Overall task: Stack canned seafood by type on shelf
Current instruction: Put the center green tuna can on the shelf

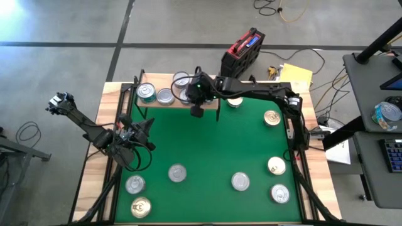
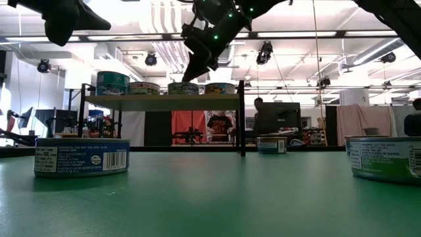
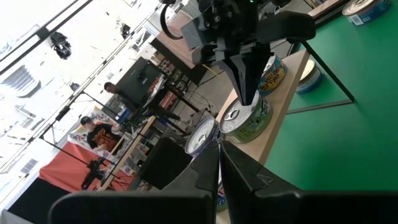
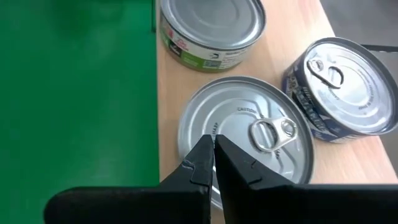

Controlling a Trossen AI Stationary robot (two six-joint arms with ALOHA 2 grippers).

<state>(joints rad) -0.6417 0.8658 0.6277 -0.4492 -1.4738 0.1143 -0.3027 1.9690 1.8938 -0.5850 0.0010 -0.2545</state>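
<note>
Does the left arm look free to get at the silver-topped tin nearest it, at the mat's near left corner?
Probably yes. The left tool, shut, hangs over bare mat just beyond that tin, with nothing between them; the right tool is away at the shelf.

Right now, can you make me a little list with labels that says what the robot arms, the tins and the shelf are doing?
right gripper: over the shelf's front edge, fingers shut, empty, tips just above a silver-topped tin
left gripper: raised over the mat's left side, fingers shut, empty
shelf: at the mat's far edge, several tins on it
green mat: loose tins scattered, mostly along the near and right sides
gold-topped tin: near-left corner
</note>
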